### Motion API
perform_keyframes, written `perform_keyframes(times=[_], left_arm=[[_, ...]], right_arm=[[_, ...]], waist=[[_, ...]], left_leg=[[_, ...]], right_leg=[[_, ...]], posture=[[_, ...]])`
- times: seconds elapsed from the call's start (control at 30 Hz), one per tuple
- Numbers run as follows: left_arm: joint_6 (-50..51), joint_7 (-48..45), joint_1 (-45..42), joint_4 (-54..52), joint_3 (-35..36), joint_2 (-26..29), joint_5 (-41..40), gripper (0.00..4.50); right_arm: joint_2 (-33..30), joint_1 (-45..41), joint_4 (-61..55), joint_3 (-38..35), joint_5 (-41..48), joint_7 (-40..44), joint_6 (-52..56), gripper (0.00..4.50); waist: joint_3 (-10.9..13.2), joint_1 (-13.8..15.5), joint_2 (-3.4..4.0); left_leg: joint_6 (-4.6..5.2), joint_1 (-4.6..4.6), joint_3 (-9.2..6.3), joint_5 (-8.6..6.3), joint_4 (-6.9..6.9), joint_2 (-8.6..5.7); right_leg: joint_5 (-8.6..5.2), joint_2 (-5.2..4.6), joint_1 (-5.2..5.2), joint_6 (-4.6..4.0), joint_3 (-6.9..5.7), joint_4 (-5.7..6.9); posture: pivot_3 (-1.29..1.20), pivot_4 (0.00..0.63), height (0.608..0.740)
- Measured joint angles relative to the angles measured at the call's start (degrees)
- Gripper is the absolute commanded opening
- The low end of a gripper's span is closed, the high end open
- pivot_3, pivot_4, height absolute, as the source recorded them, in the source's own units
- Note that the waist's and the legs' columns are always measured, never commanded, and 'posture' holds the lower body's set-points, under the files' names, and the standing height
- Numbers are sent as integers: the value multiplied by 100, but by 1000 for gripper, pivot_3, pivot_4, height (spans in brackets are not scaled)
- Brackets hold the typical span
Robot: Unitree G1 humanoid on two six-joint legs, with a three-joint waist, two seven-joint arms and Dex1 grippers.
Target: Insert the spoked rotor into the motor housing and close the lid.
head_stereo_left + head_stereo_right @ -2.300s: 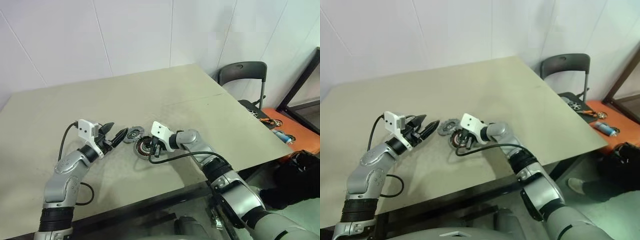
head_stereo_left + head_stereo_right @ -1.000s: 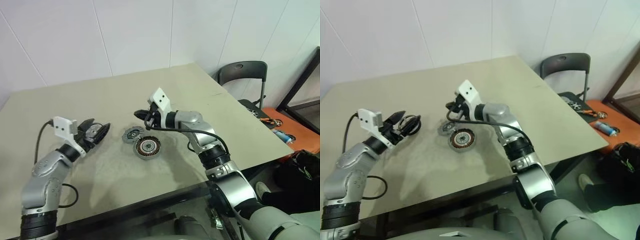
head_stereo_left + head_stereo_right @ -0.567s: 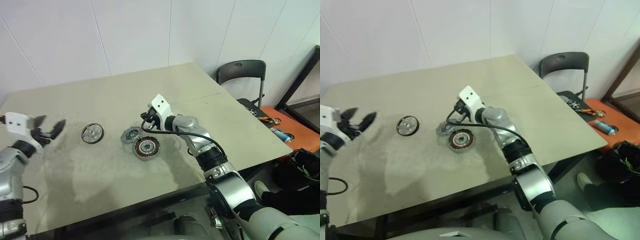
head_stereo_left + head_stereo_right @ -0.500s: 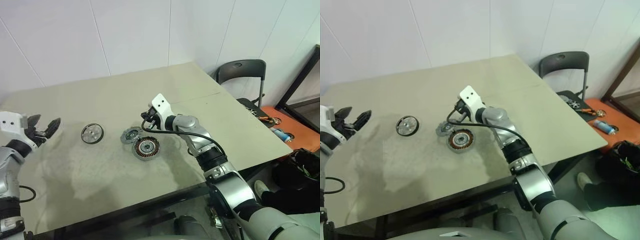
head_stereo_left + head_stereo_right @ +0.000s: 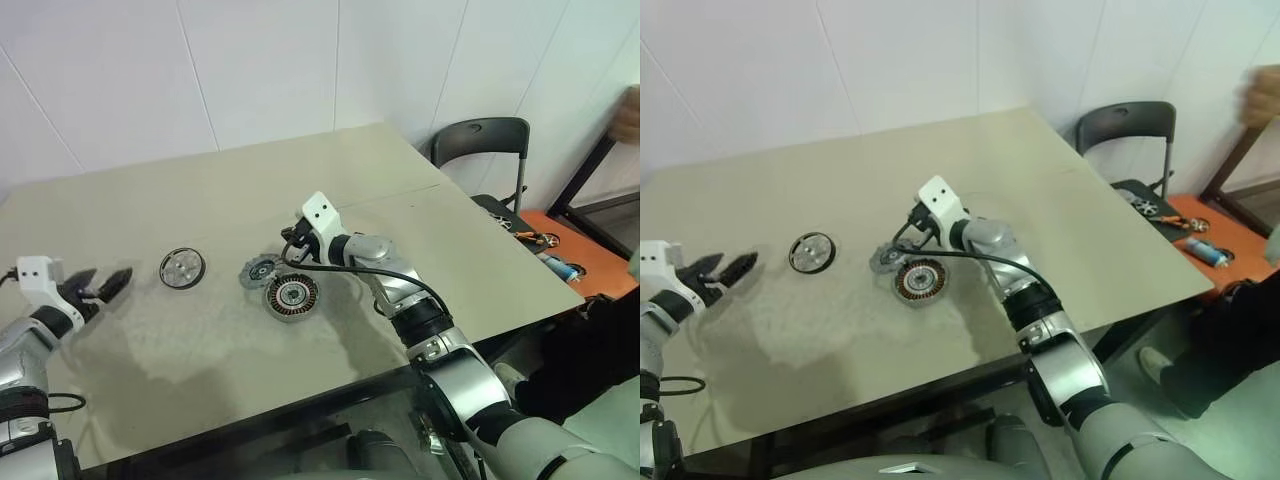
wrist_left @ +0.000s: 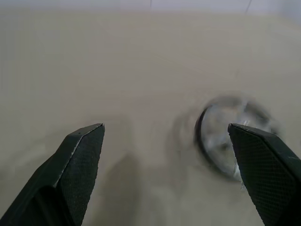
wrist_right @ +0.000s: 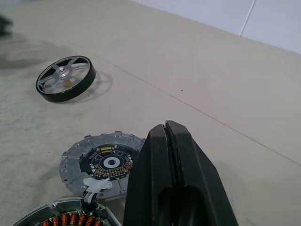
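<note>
Your right gripper, jaws shut & empty, hovers over lid beside housing; left gripper gapes wide, empty.

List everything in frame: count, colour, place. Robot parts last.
table: 1, beige, bears all three motor parts
motor housing: 1, silver rim with copper windings, mid-table, nearest the front edge of the three
flat notched disc: 1, grey with dark centre, touching the housing's far left side
spoked wheel: 1, black rim with silver spokes, apart, left of the disc
chair: 1, dark grey, beyond the table's right corner
orange surface with tools: 1, low at right
left gripper: 1, black fingers, open, empty, over the table's left edge
right gripper: 1, black fingers, shut, empty, just above the disc
</note>
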Motion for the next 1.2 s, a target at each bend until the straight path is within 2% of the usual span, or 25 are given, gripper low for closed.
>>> perform_keyframes(times=[0.17,0.4,0.7,0.97,1.2], left_arm=[[129,-16,-95,-74,-122,-136,51,4455],[541,37,-533,-57,-303,-643,18,4455],[336,240,-1137,865,-324,-694,120,4455],[84,372,-1218,1177,-317,-807,196,4455],[21,416,-1233,1000,-346,-1106,209,4455]], right_arm=[[-5,75,-12,27,-11,-2,0,0],[-4,171,-97,96,-66,-16,-20,0],[-15,190,-115,129,-110,-41,-21,0],[-66,268,-189,141,-118,-41,-20,0],[-77,270,-190,160,-174,-30,-25,0]], waist=[[-2,17,-3],[-8,-16,-12],[-9,-49,-15],[-10,-110,-16],[-12,-74,-15]], left_leg=[[5,-2,0,-3,3,0],[0,-3,0,0,6,0],[-7,-4,0,4,6,0],[-6,-4,0,4,10,-1],[1,-2,-1,0,19,-4]], right_leg=[[0,-2,-1,0,0,3],[1,-1,-5,-1,0,8],[2,-2,-6,-2,0,8],[2,-3,-6,-2,0,15],[6,-6,-1,-6,-1,20]], posture=[[0,0,740],[0,0,740],[0,0,740],[0,0,740],[0,0,740]])
